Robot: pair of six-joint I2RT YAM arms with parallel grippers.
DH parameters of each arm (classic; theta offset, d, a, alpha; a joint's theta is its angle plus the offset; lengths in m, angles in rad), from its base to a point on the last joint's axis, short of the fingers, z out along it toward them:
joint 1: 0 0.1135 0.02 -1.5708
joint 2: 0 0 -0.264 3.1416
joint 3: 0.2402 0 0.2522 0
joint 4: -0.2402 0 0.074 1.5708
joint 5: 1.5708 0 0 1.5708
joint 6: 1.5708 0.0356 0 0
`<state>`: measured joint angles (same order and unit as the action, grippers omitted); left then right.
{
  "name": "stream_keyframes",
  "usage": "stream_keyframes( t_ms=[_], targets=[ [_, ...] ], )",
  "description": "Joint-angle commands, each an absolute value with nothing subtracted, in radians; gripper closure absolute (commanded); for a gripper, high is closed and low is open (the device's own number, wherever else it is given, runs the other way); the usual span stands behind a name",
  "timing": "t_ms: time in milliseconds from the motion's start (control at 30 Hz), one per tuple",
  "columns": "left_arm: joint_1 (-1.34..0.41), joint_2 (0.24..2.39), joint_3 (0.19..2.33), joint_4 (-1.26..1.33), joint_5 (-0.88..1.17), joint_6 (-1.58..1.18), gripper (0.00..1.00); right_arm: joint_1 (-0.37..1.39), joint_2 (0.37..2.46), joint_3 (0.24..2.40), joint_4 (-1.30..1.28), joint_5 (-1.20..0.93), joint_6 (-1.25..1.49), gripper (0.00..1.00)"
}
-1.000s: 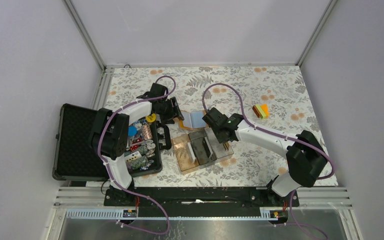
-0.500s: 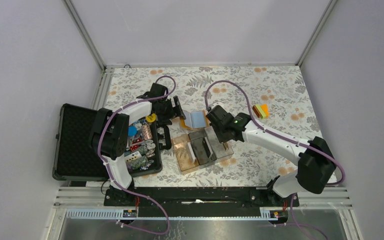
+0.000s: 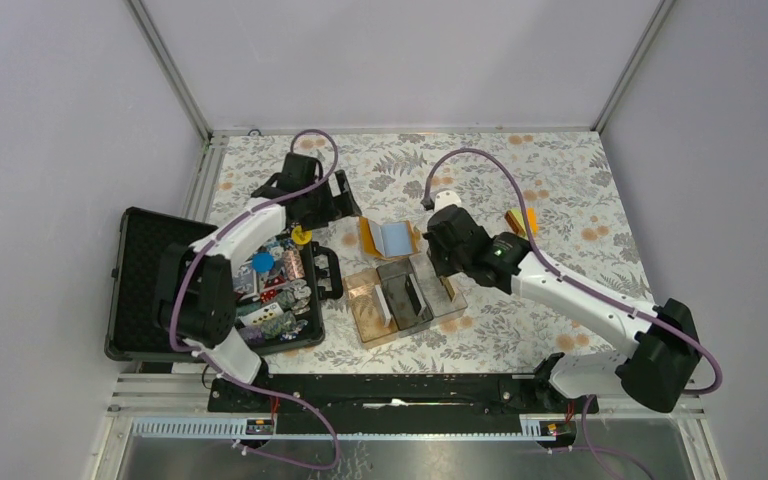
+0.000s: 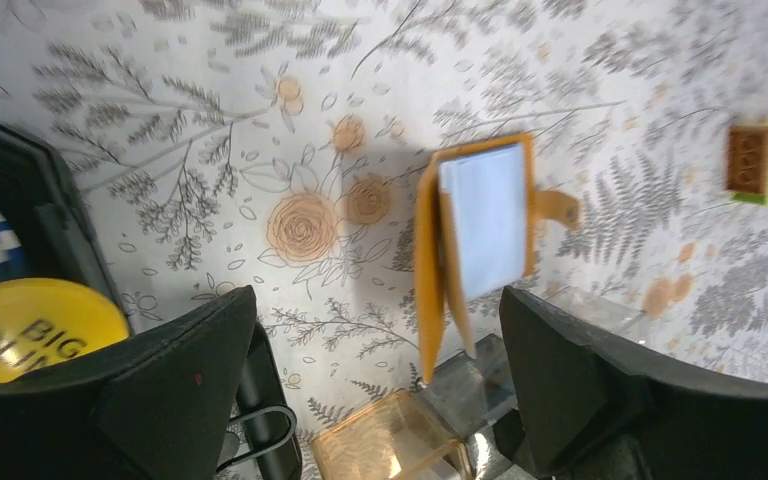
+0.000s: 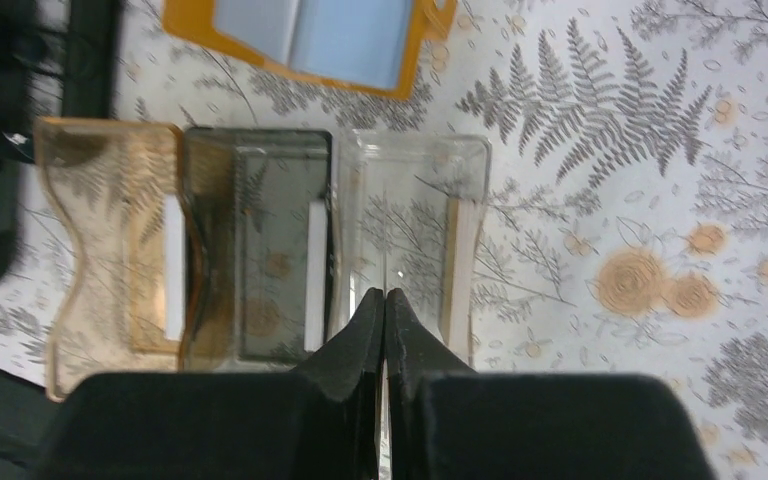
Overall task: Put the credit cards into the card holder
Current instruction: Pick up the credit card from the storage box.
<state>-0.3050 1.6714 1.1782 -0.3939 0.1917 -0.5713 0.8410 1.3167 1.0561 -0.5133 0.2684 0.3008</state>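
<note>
A round yellow chip [image 4: 30,312] has black letters on it. The top word says "BIG". The word under it starts with "BL", and the rest is hidden. In the left wrist view the chip sits at 8 o'clock, right by the black case [image 4: 10,170].

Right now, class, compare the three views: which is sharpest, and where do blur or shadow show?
Top external: sharp, evenly lit. Left wrist: soft, a grey shadow lies on the tablecloth beside the card holder; its own fingers are dark. Right wrist: slightly blurred, the shut right gripper out of focus.
</note>
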Motion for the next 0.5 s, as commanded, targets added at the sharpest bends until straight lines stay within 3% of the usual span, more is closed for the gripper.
stream_keyframes(
  t_ms=[0, 267, 467],
  targets=[
    [-0.298, 1.534, 1.157, -0.294, 0.177, -0.523, 0.03, 0.797, 1.272, 1.021, -0.329, 0.199, 0.35, 1.0],
    [-0.299, 1.523, 1.137, -0.161, 0.462, -0.54, 0.02, 0.628, 1.344, 1.036, -0.103, -0.035, 0.405, 1.0],
    [-0.3, 1.524, 1.023, 0.281, 0.82, -0.771, 0.04, 0.547, 1.36, 0.992, 0.138, -0.186, 0.51, 1.0]
  ],
)
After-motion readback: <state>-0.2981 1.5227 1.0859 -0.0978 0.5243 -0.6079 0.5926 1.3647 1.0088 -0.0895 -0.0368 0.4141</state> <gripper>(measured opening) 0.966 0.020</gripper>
